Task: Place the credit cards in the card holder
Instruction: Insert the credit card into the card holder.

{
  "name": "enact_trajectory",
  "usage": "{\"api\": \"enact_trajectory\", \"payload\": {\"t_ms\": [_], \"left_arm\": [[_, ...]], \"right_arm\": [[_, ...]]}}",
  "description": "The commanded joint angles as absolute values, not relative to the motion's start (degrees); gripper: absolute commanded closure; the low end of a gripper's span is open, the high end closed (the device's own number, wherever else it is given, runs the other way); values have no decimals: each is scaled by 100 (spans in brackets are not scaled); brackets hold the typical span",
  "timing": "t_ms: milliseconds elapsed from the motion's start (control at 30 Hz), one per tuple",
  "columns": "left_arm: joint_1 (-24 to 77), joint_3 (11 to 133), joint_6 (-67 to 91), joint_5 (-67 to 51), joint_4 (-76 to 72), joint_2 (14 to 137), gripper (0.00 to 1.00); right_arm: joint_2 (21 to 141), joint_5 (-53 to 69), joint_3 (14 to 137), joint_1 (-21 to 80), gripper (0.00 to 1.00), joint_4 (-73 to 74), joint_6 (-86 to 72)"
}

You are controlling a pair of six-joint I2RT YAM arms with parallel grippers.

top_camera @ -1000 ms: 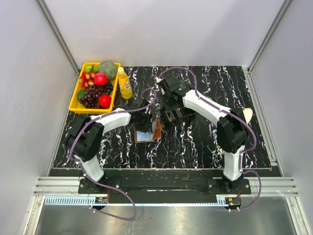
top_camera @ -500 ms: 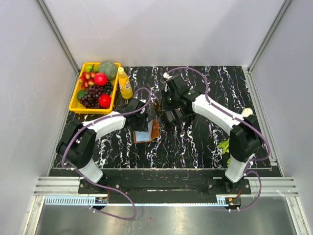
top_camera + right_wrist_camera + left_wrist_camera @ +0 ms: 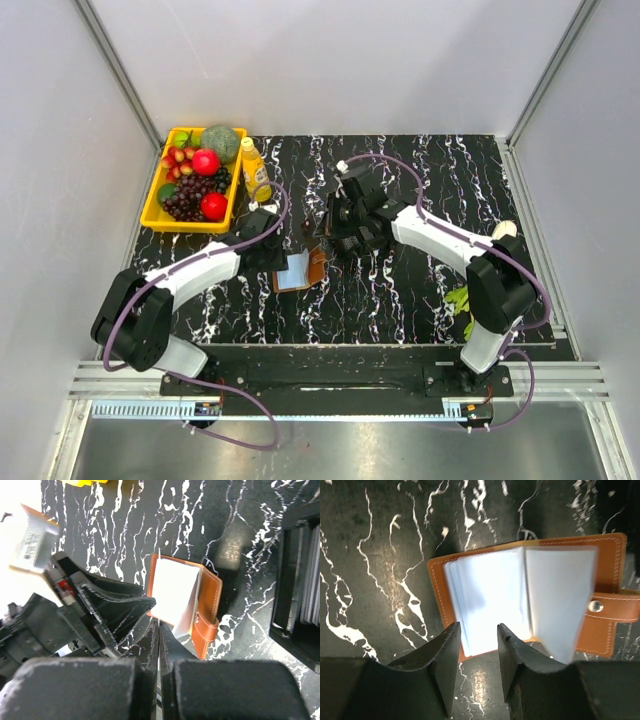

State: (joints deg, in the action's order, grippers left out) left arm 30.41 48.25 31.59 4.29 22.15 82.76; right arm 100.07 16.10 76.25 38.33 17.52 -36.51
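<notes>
Since half a second ago my left arm has drawn back leftward and my right has swung toward the card holder [image 3: 300, 270], which lies open mid-desk [image 3: 420, 290], clear sleeves up. Left end effector [image 3: 477, 629]: fingers apart at the sleeves' near edge. Right end effector [image 3: 159, 627]: fingers together, possibly on a card seen edge-on; unconfirmed. Recommendation: left pins one leaf flat while right aligns squarely with a single pocket.

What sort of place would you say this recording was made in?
Probably a robotics lab test cell: blank white panel walls in aluminium framing enclose a marbled black table, with staged props like a yellow fruit tray.
</notes>
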Motion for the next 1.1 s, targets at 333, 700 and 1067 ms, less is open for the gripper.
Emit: {"api": "enact_trajectory", "payload": {"t_ms": [333, 700, 1067], "left_arm": [[3006, 4597, 3621, 237, 1722, 8279, 61], [3006, 4562, 3516, 158, 1503, 8727, 61], [2997, 4298, 3656, 202, 1222, 8877, 65]], "right_arm": [[10810, 1144, 8104, 4561, 100, 1740, -3762], [10547, 571, 7015, 4667, 100, 1285, -3674], [10265, 569, 6100, 4404, 100, 62, -4025]]}}
